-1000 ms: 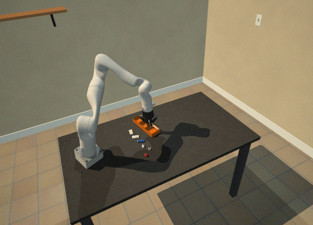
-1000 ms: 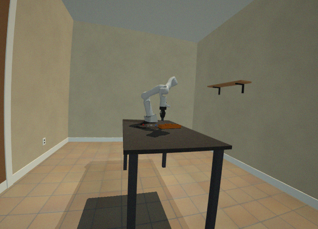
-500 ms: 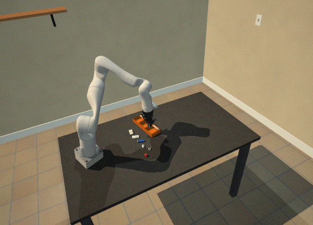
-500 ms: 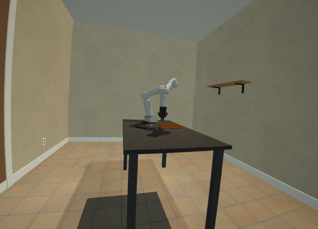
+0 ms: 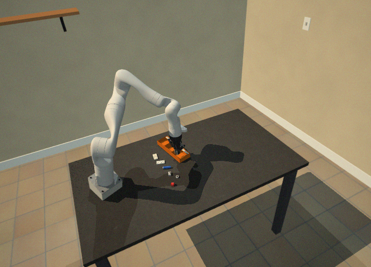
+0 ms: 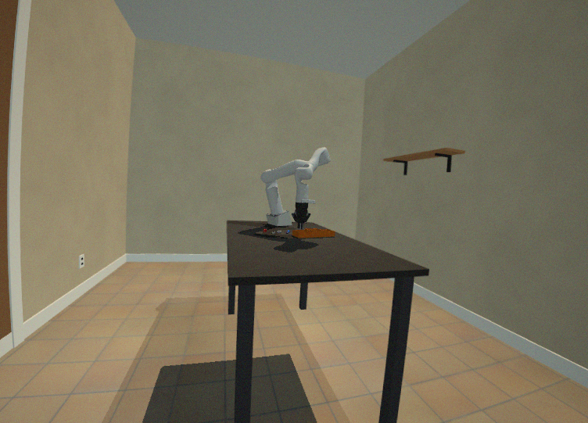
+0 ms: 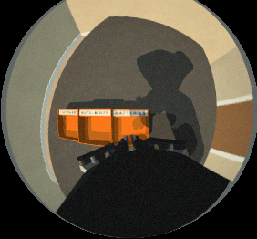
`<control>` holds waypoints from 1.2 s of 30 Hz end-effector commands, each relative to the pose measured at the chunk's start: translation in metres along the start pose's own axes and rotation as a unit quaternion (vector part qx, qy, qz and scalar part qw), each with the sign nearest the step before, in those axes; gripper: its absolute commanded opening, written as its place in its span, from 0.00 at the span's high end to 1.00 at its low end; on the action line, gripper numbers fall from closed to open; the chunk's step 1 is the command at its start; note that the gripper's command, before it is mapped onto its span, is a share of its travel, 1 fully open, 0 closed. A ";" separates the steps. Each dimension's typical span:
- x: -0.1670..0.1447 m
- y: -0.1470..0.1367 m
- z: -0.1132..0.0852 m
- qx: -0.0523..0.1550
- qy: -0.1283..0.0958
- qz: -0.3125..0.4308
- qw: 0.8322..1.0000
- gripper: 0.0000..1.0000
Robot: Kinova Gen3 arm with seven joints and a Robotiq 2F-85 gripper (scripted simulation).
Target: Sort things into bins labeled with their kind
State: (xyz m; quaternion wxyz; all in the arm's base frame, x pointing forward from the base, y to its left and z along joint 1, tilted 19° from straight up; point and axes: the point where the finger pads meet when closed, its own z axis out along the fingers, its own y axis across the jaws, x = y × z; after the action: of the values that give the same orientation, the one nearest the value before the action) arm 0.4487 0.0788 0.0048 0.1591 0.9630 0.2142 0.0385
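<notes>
The orange bins [image 5: 167, 150] [image 6: 313, 234] stand joined in a row. In the wrist view one label reads BATTERIES, the middle one NUTS+BOLTS; the far one is too small to read surely. My gripper [image 5: 176, 152] [image 6: 300, 227] [image 7: 129, 139] is almost fully shut, pointing down over the batteries end; I see nothing held between the fingertips. A blue battery [image 5: 166, 167] [image 6: 288, 231] lies on the table. Two white dominoes [image 5: 155, 156] [image 5: 160, 162], a small white die-like piece [image 5: 169, 173], a small nut-like ring [image 5: 177, 176] and a red die [image 5: 172, 184] [image 6: 264, 230] lie near it.
The dark table [image 5: 239, 132] [image 6: 332, 262] carries everything. The arm's base [image 5: 104, 186] stands near its left end. The loose things lie between the base and the bins. A wooden shelf [image 5: 38, 16] [image 6: 422, 154] is on the wall. The arm's shadow falls beside the bins.
</notes>
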 end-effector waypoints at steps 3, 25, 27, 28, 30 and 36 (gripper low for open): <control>-0.001 0.003 0.016 -0.004 0.000 0.000 1.000 0.91; -0.001 0.002 0.021 -0.002 -0.001 0.002 1.000 0.91; -0.001 0.002 0.021 -0.002 -0.001 0.002 1.000 0.91; -0.001 0.002 0.021 -0.002 -0.001 0.002 1.000 0.91; -0.001 0.002 0.021 -0.002 -0.001 0.002 1.000 0.91; -0.001 0.002 0.021 -0.002 -0.001 0.002 1.000 0.91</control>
State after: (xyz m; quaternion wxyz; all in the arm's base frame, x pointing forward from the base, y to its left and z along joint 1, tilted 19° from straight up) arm 0.4505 0.0711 -0.0144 0.1608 0.9632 0.2123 0.0367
